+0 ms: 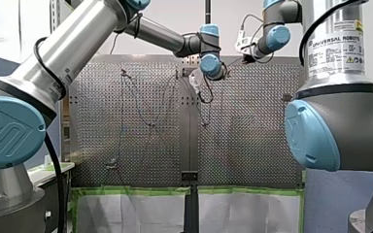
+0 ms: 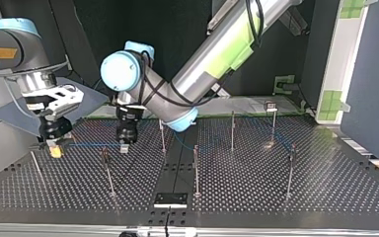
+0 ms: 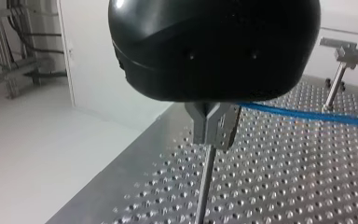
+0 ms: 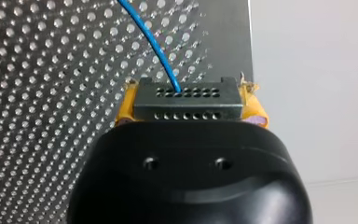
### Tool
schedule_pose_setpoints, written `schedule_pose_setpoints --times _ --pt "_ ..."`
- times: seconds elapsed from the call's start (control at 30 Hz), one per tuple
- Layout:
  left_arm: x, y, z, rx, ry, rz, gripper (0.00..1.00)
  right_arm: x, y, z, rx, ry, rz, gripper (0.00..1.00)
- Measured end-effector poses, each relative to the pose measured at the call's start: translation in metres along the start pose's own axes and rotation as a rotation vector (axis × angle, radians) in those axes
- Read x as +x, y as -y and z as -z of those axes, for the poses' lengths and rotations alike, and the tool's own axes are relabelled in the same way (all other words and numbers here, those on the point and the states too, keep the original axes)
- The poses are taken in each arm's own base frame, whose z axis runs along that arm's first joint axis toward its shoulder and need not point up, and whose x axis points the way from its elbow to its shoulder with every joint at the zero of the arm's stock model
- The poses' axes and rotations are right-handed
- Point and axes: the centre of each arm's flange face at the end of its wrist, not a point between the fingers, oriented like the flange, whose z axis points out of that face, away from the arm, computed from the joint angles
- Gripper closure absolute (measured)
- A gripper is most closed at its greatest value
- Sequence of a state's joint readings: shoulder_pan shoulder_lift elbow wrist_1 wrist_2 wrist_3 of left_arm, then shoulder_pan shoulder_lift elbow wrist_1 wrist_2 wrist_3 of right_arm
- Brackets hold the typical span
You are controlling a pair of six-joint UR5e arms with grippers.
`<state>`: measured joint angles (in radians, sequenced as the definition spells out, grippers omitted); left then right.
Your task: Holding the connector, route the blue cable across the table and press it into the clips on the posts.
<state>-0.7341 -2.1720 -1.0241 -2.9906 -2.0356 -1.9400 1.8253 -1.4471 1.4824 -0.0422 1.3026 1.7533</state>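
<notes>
My right gripper [image 4: 189, 109] is shut on the grey connector [image 4: 186, 100], with a yellow pad on either side of it. The blue cable [image 4: 154, 42] leaves the connector's face and runs off over the perforated table. In the top view this gripper [image 2: 54, 147] hangs low at the left, and the cable [image 2: 91, 144] stretches from it to my left gripper [image 2: 124, 147]. My left gripper [image 3: 212, 128] has its metal fingers shut right above a thin post [image 3: 205, 182]. The cable [image 3: 307, 114] passes just behind the fingertips; whether they hold it is hidden.
Several thin upright posts stand on the table, among them one [image 2: 107, 170] near my left gripper, one [image 2: 196, 168] at the middle and one [image 2: 290, 173] to the right. A clip-topped post [image 3: 342, 56] stands beyond the cable. A black plate [image 2: 170, 199] lies at the near edge.
</notes>
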Motion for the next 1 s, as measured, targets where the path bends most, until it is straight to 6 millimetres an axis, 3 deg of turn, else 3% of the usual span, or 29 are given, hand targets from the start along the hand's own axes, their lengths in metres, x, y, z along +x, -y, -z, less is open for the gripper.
schedule_pose_setpoints --times 0.37,0.7,1.0 --pt "0.001 0.004 -0.007 0.084 -0.010 0.011 1.00 -0.040 -0.017 -0.015 -0.027 0.071 -0.008 1.00" --pt "0.027 -0.010 -0.021 0.102 -0.037 0.002 1.00 -0.046 -0.030 -0.022 -0.037 0.065 -0.017 1.00" --pt "0.007 -0.027 -0.048 0.100 0.034 0.022 1.00 -0.045 -0.036 -0.026 -0.020 0.060 -0.009 1.00"
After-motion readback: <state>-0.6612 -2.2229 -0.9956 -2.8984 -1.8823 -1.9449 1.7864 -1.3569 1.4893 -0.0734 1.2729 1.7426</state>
